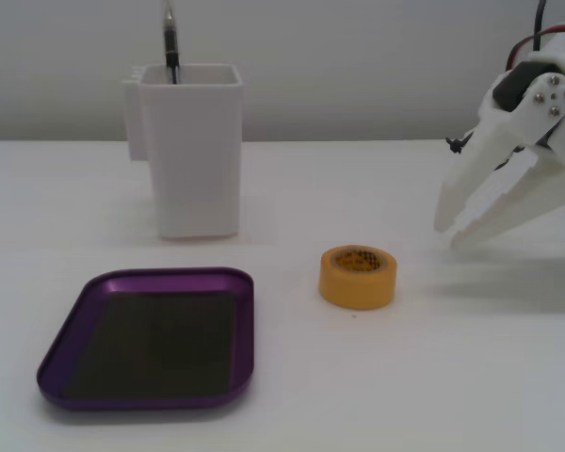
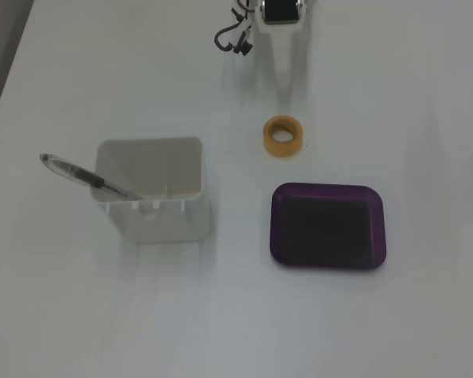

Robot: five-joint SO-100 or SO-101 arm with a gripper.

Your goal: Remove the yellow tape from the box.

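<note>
Yellow tape (image 1: pixel 358 276) lies flat on the white bench (image 1: pixel 452 377), hollow core upward, outside the purple tray (image 1: pixel 151 334) and just beyond its corner nearest the arm in a fixed view (image 2: pixel 281 136). The tray (image 2: pixel 328 226) shows only its dark bottom, and a white square container (image 1: pixel 190 149) holding a pen (image 2: pixel 87 178) stands well apart from it. The white end effector (image 1: pixel 449 235) hangs near the tape without touching it, fingers slightly parted and gripping nothing.
</note>
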